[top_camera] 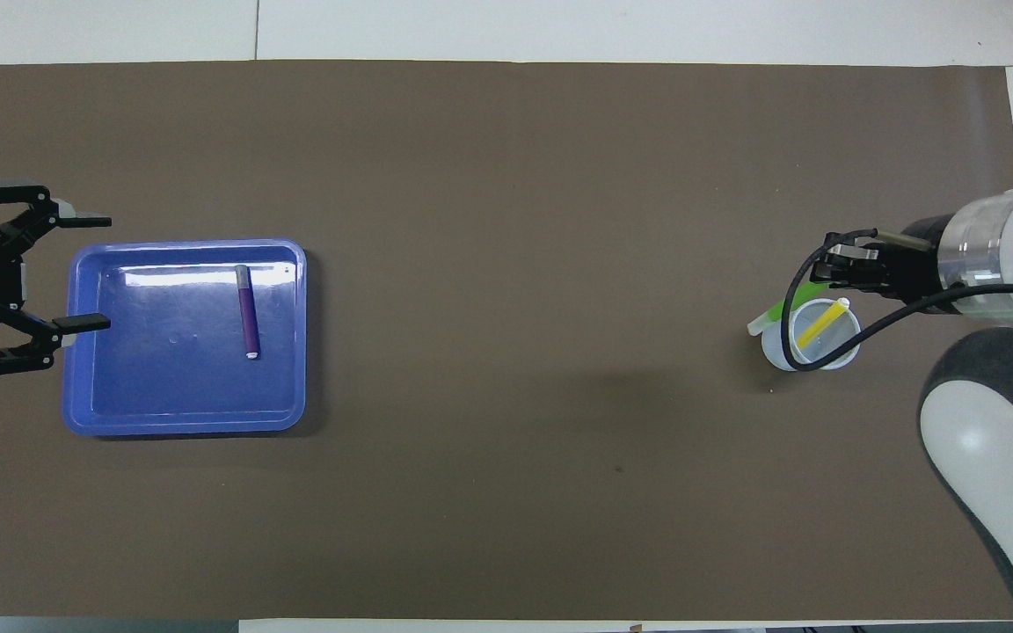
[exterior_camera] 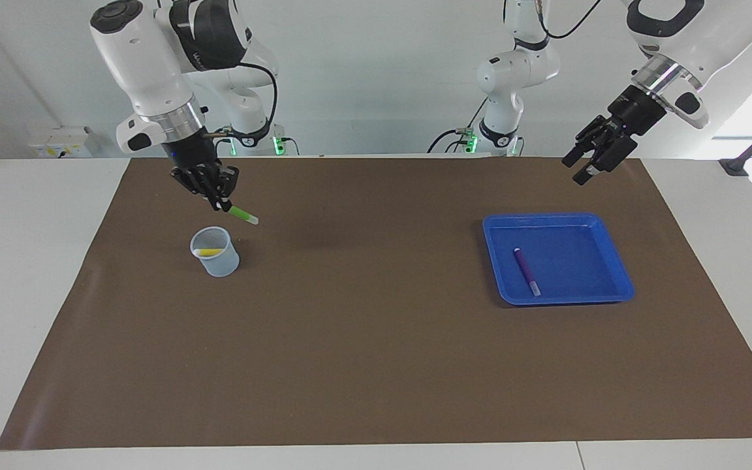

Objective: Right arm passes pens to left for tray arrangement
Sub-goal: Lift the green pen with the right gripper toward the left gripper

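At the top of the facing view, the right gripper (exterior_camera: 222,203) hangs in the upper left of the frame, clamped on one end of the green pen (exterior_camera: 243,215). The pen sticks out at a downward slant over the table (exterior_camera: 376,365), just above the cup (exterior_camera: 215,252). In the overhead view the same gripper (top_camera: 827,280) sits at the right middle of the frame, the green pen (top_camera: 766,316) poking out past the cup's (top_camera: 810,338) rim.

The left gripper (exterior_camera: 588,168) waits in the upper right of the facing view, raised, with its fingers spread wide and nothing between them. In the overhead view it (top_camera: 84,272) is at the left edge of the frame, by the tray's rim.

Lower in the facing view, left of centre, the cup stands on the table with the yellow pen (exterior_camera: 209,251) leaning inside it. At the right of centre is the tray (exterior_camera: 614,261), with the purple pen (exterior_camera: 526,271) lying flat in it, toward the left side.

So one pen looks placed, one is in hand, and one is left in the cup.

The risks, as I judge them: the green pen is gripped near its end, so it could pivot or slip during the carry. At the handover, the left gripper may miss or knock it loose. A low swing could also tip the light cup.
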Available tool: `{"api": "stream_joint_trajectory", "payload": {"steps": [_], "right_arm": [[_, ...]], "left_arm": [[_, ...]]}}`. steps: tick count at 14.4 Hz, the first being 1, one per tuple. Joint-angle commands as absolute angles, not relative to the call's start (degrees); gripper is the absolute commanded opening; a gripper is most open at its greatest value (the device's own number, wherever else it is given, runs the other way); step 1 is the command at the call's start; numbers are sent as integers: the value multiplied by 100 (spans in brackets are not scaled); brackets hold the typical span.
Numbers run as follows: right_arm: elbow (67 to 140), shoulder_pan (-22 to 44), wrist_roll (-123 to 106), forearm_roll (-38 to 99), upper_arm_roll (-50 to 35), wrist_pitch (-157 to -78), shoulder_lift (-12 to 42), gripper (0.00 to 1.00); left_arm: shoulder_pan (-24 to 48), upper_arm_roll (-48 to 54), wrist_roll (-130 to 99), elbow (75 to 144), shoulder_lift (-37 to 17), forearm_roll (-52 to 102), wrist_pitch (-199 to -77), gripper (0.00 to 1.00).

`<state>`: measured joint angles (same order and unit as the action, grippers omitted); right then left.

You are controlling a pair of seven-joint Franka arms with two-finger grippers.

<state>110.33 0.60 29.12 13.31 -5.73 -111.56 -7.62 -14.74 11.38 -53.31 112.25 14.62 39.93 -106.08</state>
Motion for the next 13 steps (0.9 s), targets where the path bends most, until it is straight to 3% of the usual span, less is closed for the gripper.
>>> {"api": "stream_joint_trajectory", "payload": {"steps": [1,7,13], "right_arm": [[10654,53,4530,1976,-895,-11258,-554,0],[10345,62,7239,3276,-1897,-12355,-360,0],[10012,149,8646,4183,-2433,-12586,-273,0]], "left_arm": [[-1477,1143,-5423,11443,1661,4096,-10723,96],[-1398,1256,-7052,11373,1600,4070,-11143,96],[-1354,1958,-8804,11075,1652,3632,-11232,96]]}}
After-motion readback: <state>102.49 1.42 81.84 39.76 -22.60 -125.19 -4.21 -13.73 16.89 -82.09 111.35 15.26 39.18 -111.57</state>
